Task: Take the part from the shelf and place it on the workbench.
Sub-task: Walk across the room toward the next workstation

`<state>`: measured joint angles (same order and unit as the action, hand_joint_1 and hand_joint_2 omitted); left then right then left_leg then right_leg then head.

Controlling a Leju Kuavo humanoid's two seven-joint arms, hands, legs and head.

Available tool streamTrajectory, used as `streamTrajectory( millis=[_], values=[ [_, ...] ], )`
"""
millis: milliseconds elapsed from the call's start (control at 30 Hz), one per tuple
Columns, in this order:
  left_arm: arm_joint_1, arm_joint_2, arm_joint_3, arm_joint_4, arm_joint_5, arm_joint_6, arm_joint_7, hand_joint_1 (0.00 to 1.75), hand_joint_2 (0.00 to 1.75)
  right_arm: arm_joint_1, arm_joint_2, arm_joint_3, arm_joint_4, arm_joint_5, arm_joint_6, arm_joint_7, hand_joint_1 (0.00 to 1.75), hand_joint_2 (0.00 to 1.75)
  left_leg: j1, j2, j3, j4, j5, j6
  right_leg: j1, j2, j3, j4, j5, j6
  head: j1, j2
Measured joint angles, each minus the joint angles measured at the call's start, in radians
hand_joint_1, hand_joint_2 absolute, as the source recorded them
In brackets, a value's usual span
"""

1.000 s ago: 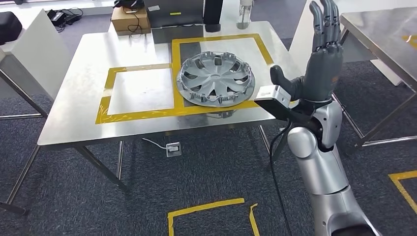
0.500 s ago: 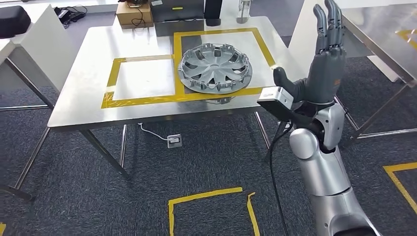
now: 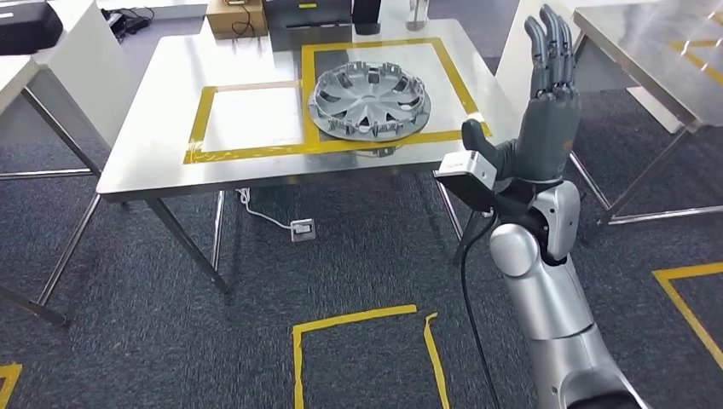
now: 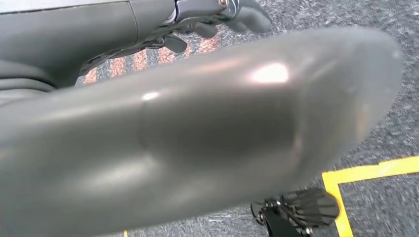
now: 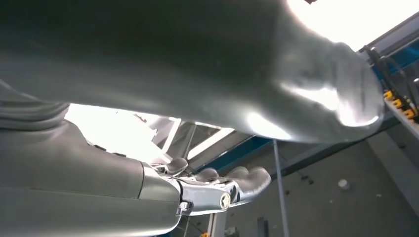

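1. Plainly, the part (image 3: 370,100) (a silver wheel cover) was seen lying flat on the workbench (image 3: 153,145), inside the right-hand square of yellow tape (image 3: 300,146), its near rim just over the tape line.
2. The right hand (image 3: 542,119) was held raised beside the bench's right corner, well apart from the part, with fingers straight, pointing up, and nothing between them.
3. The left hand (image 4: 217,15) was caught by its own wrist camera over grey carpet (image 4: 395,128); dark fingers looked stretched out open at the frame's edge behind the thumb, and nothing was seen held.
4. The placing was judged to be done, and the step in hand to be clearing away from the bench.
5. To do that well, the raised arm should be lowered clear of the bench corner and the neighbouring table (image 3: 656,43), so that nothing is knocked.
6. The part should be left untouched, since any brush against its rim could slide it across the tape.
7. A cardboard box (image 3: 235,17) was noted at the bench's far edge.
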<state>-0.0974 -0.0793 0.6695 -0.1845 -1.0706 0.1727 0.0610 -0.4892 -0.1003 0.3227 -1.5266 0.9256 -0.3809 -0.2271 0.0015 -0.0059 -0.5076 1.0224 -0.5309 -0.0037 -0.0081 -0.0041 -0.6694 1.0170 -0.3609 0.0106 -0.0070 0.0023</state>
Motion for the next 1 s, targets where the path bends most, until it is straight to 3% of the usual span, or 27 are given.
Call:
streamTrajectory(
  millis=[33,67,100,167,200,233,300,333,400,433,467,500,567,633,700,767,800,867,933,1000],
  values=[
    [0.000,0.000,0.000,0.000,0.001,0.000,0.001,0.00,0.00,0.000,0.001,0.000,0.004,-0.003,0.001,-0.001,0.00,0.00,0.001,0.002,-0.007,-0.003,0.010,0.008,-0.002,0.001,-0.005,0.002,-0.003,0.006,-0.002,0.000],
    [0.000,0.000,0.000,0.000,0.002,0.000,0.001,0.00,0.00,0.001,0.001,0.000,0.008,-0.007,0.002,-0.002,0.00,0.00,0.002,0.004,-0.016,-0.005,0.022,0.017,-0.003,0.002,-0.014,0.016,-0.024,0.012,-0.001,0.000],
    [0.000,0.000,0.000,0.001,0.003,0.000,0.002,0.00,0.00,0.001,0.001,0.000,0.014,-0.011,0.003,-0.003,0.00,0.00,0.004,0.007,-0.027,-0.008,0.037,0.023,-0.003,0.003,-0.028,0.048,-0.063,0.017,0.000,0.000],
    [0.001,0.001,0.000,0.000,0.004,0.000,0.002,0.00,0.00,0.001,0.001,0.000,0.030,-0.022,0.008,-0.007,0.00,0.00,0.004,0.009,-0.058,-0.007,0.064,0.030,-0.005,0.004,-0.061,0.165,-0.167,0.023,0.001,0.000],
    [0.001,0.001,0.001,0.000,0.004,0.000,0.002,0.00,0.00,0.002,0.001,0.000,0.042,-0.028,0.011,-0.008,0.00,0.00,0.004,0.010,-0.076,-0.006,0.077,0.031,-0.005,0.004,-0.071,0.228,-0.200,0.025,0.001,0.000],
    [0.001,0.001,0.001,0.000,0.004,-0.001,0.002,0.00,0.00,0.003,0.001,0.000,0.055,-0.034,0.015,-0.009,0.00,0.00,0.004,0.010,-0.095,-0.004,0.090,0.031,-0.005,0.004,-0.072,0.272,-0.210,0.026,0.001,0.000],
    [0.002,0.001,0.001,0.000,0.004,-0.001,0.001,0.00,0.00,0.004,0.001,-0.001,0.085,-0.052,0.025,-0.011,0.00,0.00,0.004,0.011,-0.130,0.002,0.113,0.028,-0.005,0.004,-0.023,0.264,-0.169,0.025,0.001,0.000],
    [0.002,0.001,0.001,0.001,0.004,-0.001,0.000,0.00,0.00,0.005,0.001,-0.002,0.102,-0.064,0.032,-0.012,0.00,0.00,0.004,0.011,-0.145,0.006,0.123,0.025,-0.004,0.004,0.027,0.210,-0.148,0.021,0.001,0.000],
    [0.001,0.001,0.001,0.001,0.003,-0.003,-0.001,0.00,0.00,0.005,0.001,-0.013,0.155,-0.112,0.062,-0.013,0.00,0.00,0.003,0.010,-0.164,0.010,0.140,0.016,0.001,0.003,0.127,0.074,-0.156,0.010,0.000,0.000],
    [0.001,0.001,0.001,0.000,0.002,-0.006,-0.001,0.00,0.00,0.006,0.001,-0.022,0.193,-0.145,0.084,-0.014,0.00,0.00,0.004,0.010,-0.168,0.010,0.147,0.010,0.005,0.003,0.155,0.025,-0.172,0.003,0.002,0.000],
    [0.001,0.001,0.001,0.000,0.000,-0.009,-0.002,0.00,0.44,0.008,0.000,-0.034,0.236,-0.184,0.111,-0.016,0.00,0.00,0.005,0.010,-0.168,0.007,0.154,0.003,0.009,0.002,0.164,0.002,-0.184,-0.005,0.003,0.000],
    [0.002,0.001,0.001,0.000,-0.001,-0.014,-0.002,0.00,0.87,0.012,0.000,-0.046,0.283,-0.223,0.140,-0.018,0.00,0.00,0.007,0.010,-0.167,0.002,0.160,-0.005,0.011,0.002,0.160,-0.003,-0.180,-0.014,0.005,0.000],
    [0.005,0.003,0.001,0.001,-0.002,-0.021,-0.007,0.00,1.75,0.018,-0.001,-0.068,0.392,-0.298,0.208,-0.023,0.00,0.87,0.011,0.009,-0.172,0.005,0.156,-0.018,0.009,0.000,0.154,-0.015,-0.158,-0.029,0.008,0.000],
    [0.008,0.005,0.001,0.002,-0.004,-0.028,-0.014,0.00,1.75,0.027,-0.001,-0.088,0.538,-0.371,0.291,-0.021,0.00,1.75,0.012,0.007,-0.198,0.070,0.091,-0.026,0.004,-0.003,0.145,-0.024,-0.132,-0.037,0.004,0.000],
    [0.010,0.006,0.001,0.003,-0.009,-0.032,-0.012,0.00,1.75,0.058,-0.001,-0.110,0.695,-0.431,0.374,0.003,0.00,1.75,0.013,0.006,-0.237,0.196,0.008,-0.033,0.004,-0.007,0.130,-0.024,-0.119,-0.039,-0.001,0.000],
    [0.016,0.008,0.001,0.003,-0.013,-0.031,-0.001,0.00,1.75,0.104,0.002,-0.133,0.829,-0.472,0.443,0.054,0.00,1.75,0.016,0.006,-0.242,0.266,-0.011,-0.042,0.003,-0.012,0.116,-0.019,-0.111,-0.037,-0.001,0.000],
    [0.019,0.009,0.001,0.003,-0.013,-0.028,0.006,0.00,1.75,0.127,0.004,-0.146,0.886,-0.492,0.471,0.087,0.00,1.75,0.020,0.006,-0.213,0.243,0.005,-0.048,0.001,-0.013,0.111,-0.013,-0.110,-0.035,-0.001,0.000],
    [0.023,0.008,0.001,0.004,-0.016,-0.020,0.024,0.00,1.75,0.176,0.011,-0.180,0.992,-0.546,0.506,0.171,0.00,1.75,0.033,0.001,-0.122,0.122,0.032,-0.066,-0.001,-0.015,0.099,0.006,-0.114,-0.027,-0.002,0.000],
    [0.027,0.004,0.000,0.004,-0.020,-0.009,0.043,0.00,1.75,0.235,0.017,-0.226,1.080,-0.600,0.503,0.271,0.00,1.75,0.039,-0.010,-0.070,0.040,0.038,-0.054,0.005,-0.017,0.087,0.025,-0.122,-0.016,0.000,0.000],
    [0.035,0.002,0.000,0.005,-0.022,0.001,0.057,0.00,1.75,0.303,0.025,-0.273,1.153,-0.636,0.472,0.409,0.00,1.75,0.037,-0.013,-0.068,0.032,0.036,-0.032,0.009,-0.017,0.082,0.028,-0.124,-0.011,0.005,0.000]
  ],
)
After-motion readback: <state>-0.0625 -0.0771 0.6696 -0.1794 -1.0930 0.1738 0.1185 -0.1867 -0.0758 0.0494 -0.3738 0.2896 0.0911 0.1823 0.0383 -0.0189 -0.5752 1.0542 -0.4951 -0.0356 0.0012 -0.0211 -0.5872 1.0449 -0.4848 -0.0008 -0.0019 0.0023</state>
